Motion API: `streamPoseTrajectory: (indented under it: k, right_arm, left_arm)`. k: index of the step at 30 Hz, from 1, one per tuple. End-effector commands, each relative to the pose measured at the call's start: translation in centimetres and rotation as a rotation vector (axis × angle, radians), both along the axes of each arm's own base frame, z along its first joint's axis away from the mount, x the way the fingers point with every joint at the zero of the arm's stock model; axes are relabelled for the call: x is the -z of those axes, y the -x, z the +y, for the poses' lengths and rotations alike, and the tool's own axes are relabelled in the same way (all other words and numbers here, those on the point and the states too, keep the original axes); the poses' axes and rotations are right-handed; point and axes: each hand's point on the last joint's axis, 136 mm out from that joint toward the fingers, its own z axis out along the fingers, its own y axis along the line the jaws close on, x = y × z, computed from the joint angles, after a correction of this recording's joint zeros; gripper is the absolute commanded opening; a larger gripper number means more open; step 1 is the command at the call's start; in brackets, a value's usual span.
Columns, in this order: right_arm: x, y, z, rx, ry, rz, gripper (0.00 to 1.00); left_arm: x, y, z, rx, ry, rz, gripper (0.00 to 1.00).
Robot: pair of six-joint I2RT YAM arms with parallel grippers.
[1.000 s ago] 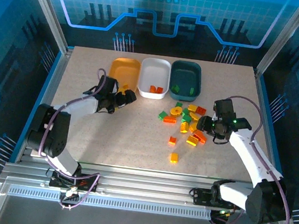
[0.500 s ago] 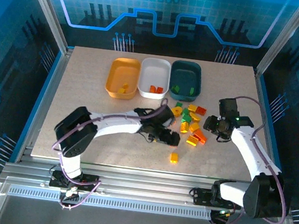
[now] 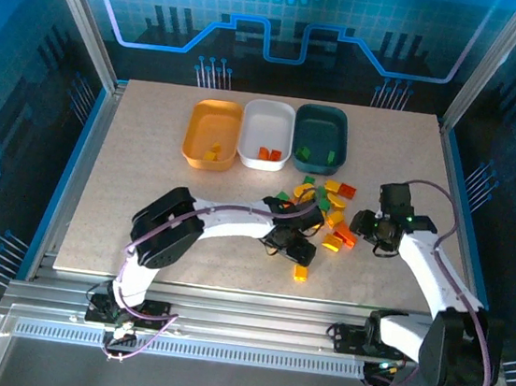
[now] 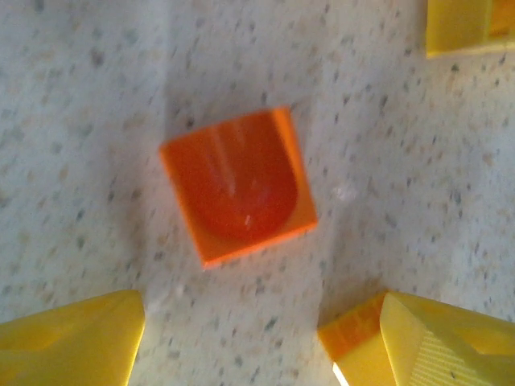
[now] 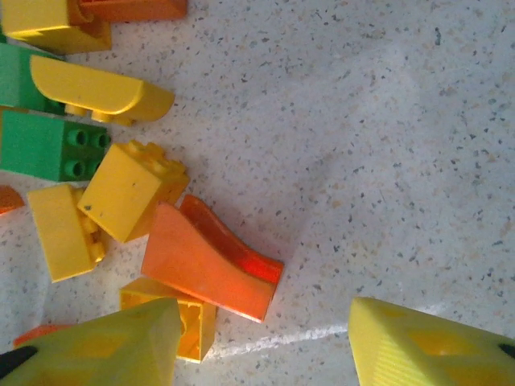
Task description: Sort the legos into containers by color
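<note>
**Over the loose bricks: both end effectors open, nothing held**

Just beyond the left end effector (image 4: pixel 233 338), whose yellow fingertips (image 4: pixel 72 342) stand apart, an orange-red brick (image 4: pixel 237 185) lies flat on the speckled counter (image 4: pixel 402 161), touched by neither.

The right end effector (image 5: pixel 265 346) is also spread and grips nothing. A sloped orange-red brick (image 5: pixel 209 261) lies near one fingertip, against a yellow brick (image 5: pixel 129 189).

The pile (image 3: pixel 327 202) sits in front of three trays. The orange-yellow tray (image 3: pixel 191 133) holds yellow bricks, the white tray (image 3: pixel 249 117) orange-red ones, and the teal tray (image 3: pixel 343 130) green ones.
</note>
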Motion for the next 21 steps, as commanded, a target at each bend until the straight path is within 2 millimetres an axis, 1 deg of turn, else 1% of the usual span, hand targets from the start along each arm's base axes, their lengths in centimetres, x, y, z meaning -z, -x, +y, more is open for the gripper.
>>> streamPoseTrajectory:
  k: [1,3,5,6,10,14,16,17,19,21]
  right_arm:
    - [-0.7,0.5,-0.5,0.022,-0.004,-0.031,0.59]
    - [-1.0,0.7,-0.8,0.024,0.008,-0.040,0.59]
    - [-1.2,0.8,-0.9,0.022,0.011,-0.048,0.59]
    - [-1.1,0.8,-0.8,0.020,0.005,-0.050,0.59]
    - [-0.7,0.3,-0.4,0.010,-0.016,-0.050,0.59]
    - [-0.5,-0.2,0.0,-0.003,-0.030,-0.045,0.59]
    - [-0.5,-0.4,0.1,-0.007,-0.036,-0.051,0.59]
    - [-0.6,-0.4,0.1,-0.009,-0.038,-0.054,0.59]
    - [-0.6,-0.4,0.2,-0.014,-0.038,-0.056,0.59]
    - [-0.6,-0.4,0.2,-0.015,-0.037,-0.059,0.59]
  left_arm:
    - [0.9,-1.2,-0.2,0.030,-0.063,-0.026,0.75]
    - [1.4,-1.5,-0.3,0.020,-0.077,-0.026,0.65]
    - [1.7,-1.9,0.0,0.005,-0.090,-0.043,0.52]
    - [1.8,-2.0,0.1,0.003,-0.093,-0.044,0.49]
    - [1.9,-2.1,0.1,-0.010,-0.086,-0.040,0.37]
    - [1.1,-2.5,0.0,-0.006,-0.076,-0.062,0.34]
    - [0.9,-2.6,0.1,-0.002,-0.076,-0.065,0.34]
    - [0.8,-2.7,0.0,0.001,-0.074,-0.063,0.38]
    - [0.8,-2.8,0.1,0.004,-0.083,-0.065,0.58]
    - [0.7,-2.8,-0.1,0.019,-0.073,-0.062,0.67]
